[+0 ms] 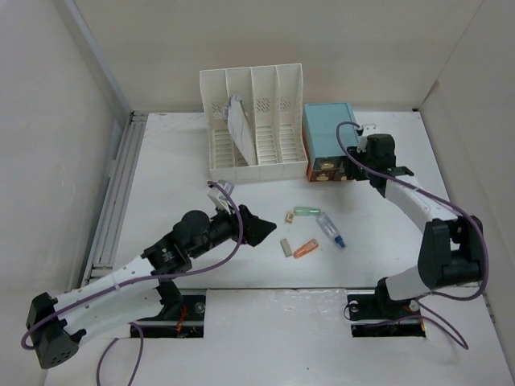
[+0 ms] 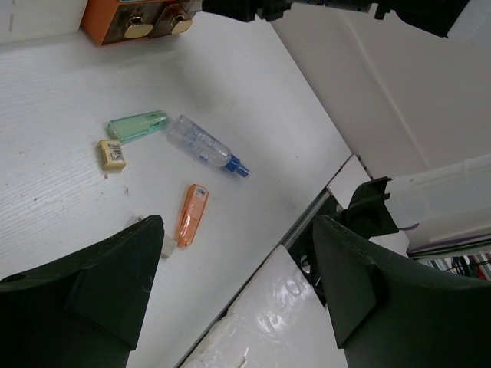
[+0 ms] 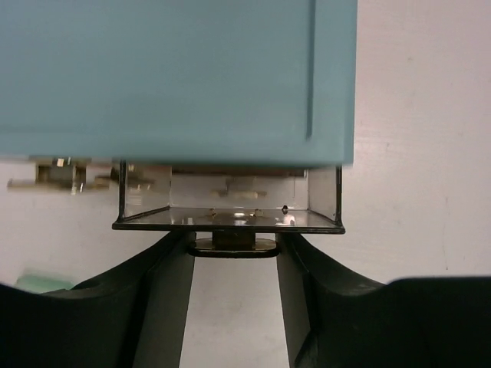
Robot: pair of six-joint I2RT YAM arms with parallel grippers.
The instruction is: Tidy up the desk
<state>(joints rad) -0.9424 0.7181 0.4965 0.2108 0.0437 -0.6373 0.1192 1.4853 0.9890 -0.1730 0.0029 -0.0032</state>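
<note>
Two arms | right gripper point(image 3: 234, 259) clamped on drawer handle point(image 3: 253, 247), desk point(image 1: 177, 161) far edge; pull runs toward near edge | left gripper point(image 2: 238, 230) spread, mid-desk.

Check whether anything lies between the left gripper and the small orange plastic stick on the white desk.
Yes. A small grey block lies on the white desk, roughly between the open left gripper and the small orange plastic stick, close beside the stick. Nothing else visible stands in the way.
</note>
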